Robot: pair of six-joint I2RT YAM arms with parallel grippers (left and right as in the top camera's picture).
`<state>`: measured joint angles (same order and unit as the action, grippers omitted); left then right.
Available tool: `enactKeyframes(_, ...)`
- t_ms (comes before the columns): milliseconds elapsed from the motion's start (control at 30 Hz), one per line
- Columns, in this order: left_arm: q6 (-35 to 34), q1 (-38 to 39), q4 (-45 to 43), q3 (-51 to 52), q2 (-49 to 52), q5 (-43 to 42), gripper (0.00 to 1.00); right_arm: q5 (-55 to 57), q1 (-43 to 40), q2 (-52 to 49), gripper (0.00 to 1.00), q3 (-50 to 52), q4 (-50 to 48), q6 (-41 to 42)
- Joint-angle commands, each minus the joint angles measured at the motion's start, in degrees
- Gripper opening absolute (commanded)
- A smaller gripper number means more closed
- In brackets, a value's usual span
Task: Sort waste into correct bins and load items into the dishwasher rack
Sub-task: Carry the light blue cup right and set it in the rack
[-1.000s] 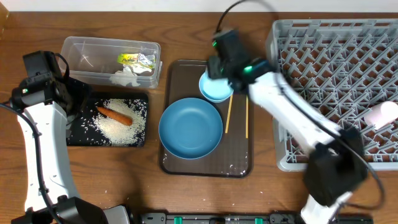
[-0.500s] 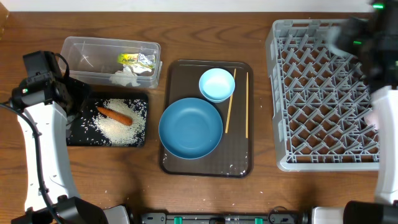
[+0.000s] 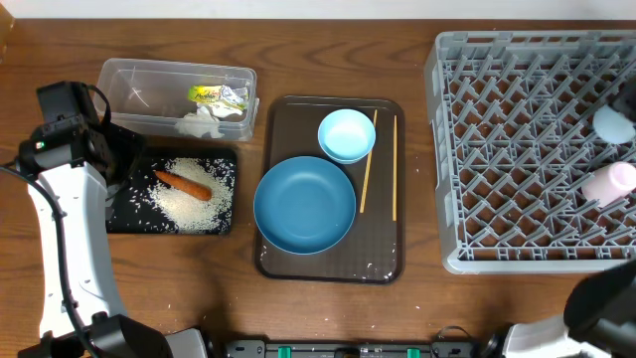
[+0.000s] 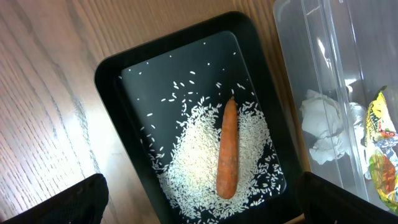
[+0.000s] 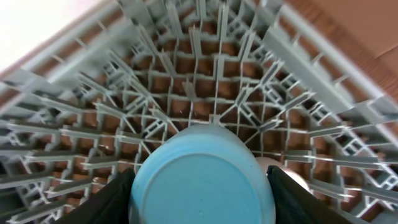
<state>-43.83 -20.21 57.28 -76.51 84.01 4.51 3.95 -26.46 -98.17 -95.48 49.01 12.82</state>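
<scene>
My right gripper (image 5: 200, 199) is shut on the light-blue cup (image 5: 202, 177), bottom up, over the grey dishwasher rack (image 5: 186, 93). The cup (image 3: 616, 121) sits at the rack's (image 3: 517, 149) right edge, with the pink cup (image 3: 608, 184) lying in the rack beside it. My left gripper (image 4: 199, 208) is open and empty above the black tray (image 4: 118, 81), which holds rice (image 4: 193, 155) and the carrot (image 4: 227, 149). The clear tub (image 3: 129, 80) holds the snack wrapper (image 3: 217, 96) and a paper wad (image 3: 204, 121). The dark-blue bowl (image 3: 304, 204), saucer (image 3: 347, 134) and chopsticks (image 3: 367, 179) lie on the brown tray.
The brown serving tray (image 3: 383, 261) lies in the middle between the bins and the rack. The tub stands right behind the black tray (image 3: 124, 217). Bare wooden table (image 3: 199, 288) runs along the front. The right arm's base (image 3: 606, 298) is at the front right.
My right arm has swung from the saucer on the brown tray to the far right over the rack, carrying the light-blue cup. The left arm has not moved.
</scene>
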Motion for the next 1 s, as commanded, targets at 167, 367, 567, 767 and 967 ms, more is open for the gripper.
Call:
enactKeyframes(167,0.1,-0.2,0.3,0.0,0.4,0.7,0.98,-2.0,-0.1,-5.8,0.52,0.0,0.2,-1.1)
enactKeyframes(367,0.1,-0.2,0.3,0.0,0.4,0.7,0.98,-2.8,-0.1,-6.6,0.77,0.0,1.2,-1.4)
enactKeyframes(567,0.1,-0.2,0.3,0.0,0.4,0.7,0.98,-4.6,0.0,-6.5,0.85,0.0,2.2,-1.4)
enactKeyframes(767,0.1,-0.2,0.3,0.0,0.4,0.7,0.98,-8.3,0.8,-4.5,0.88,0.0,2.9,-1.7)
enactKeyframes(967,0.1,-0.2,0.3,0.0,0.4,0.7,0.98,-9.5,4.2,-0.1,0.87,0.0,3.0,-1.8)
